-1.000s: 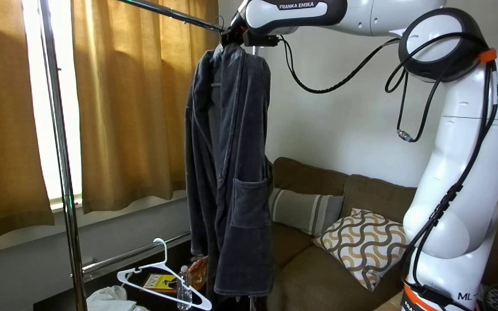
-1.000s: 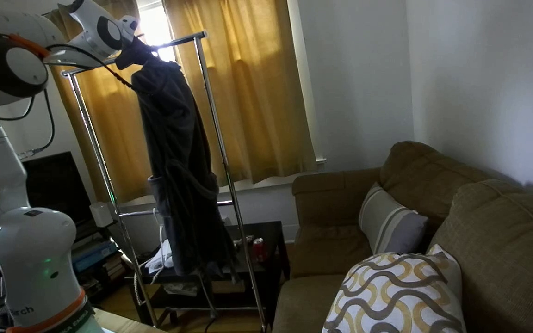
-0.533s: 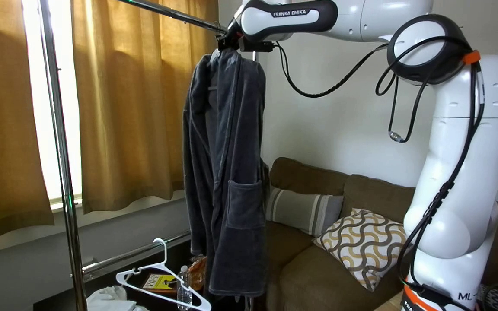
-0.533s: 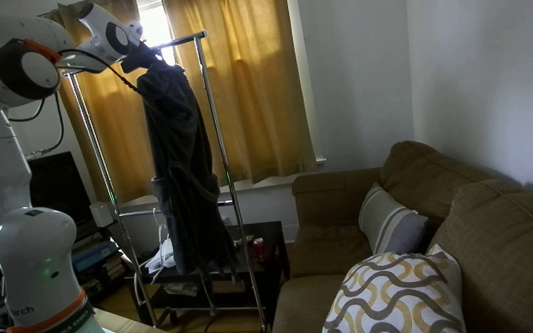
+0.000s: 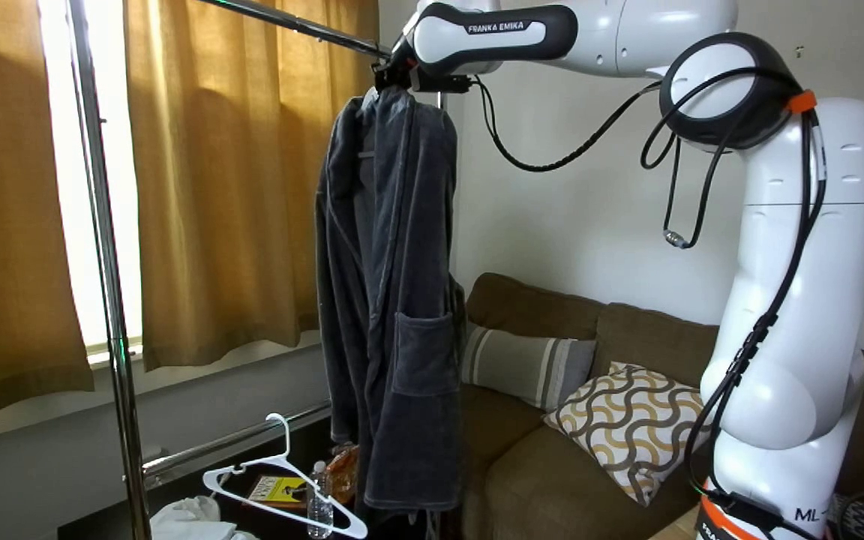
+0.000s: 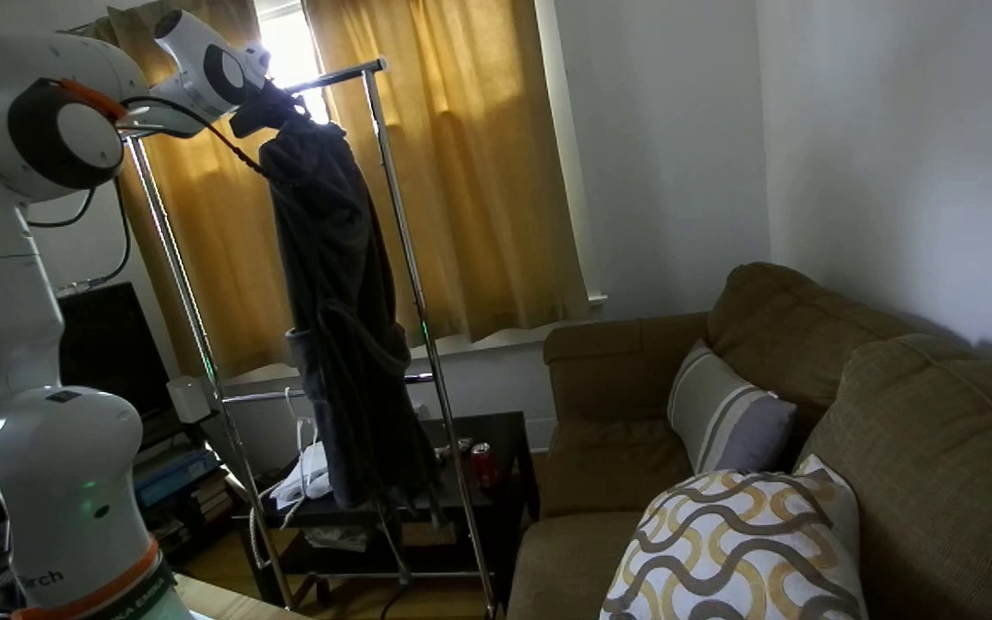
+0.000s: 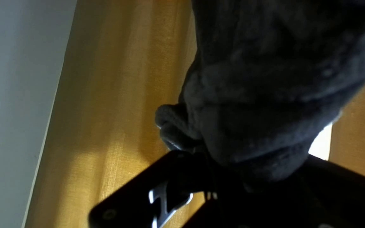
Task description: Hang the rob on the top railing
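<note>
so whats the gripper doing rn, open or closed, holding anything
Gripper: looks closed, holding the robe at its top; the exact pinch point is hidden.

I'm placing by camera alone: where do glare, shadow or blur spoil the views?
Wrist view: robe heavily shadowed, gripper fingers nearly black and soft, so their grip is unreadable; in an exterior view, the window glares white and the robe reads as a dark mass; in an exterior view, better lit, the robe's pocket is distinct.
</note>
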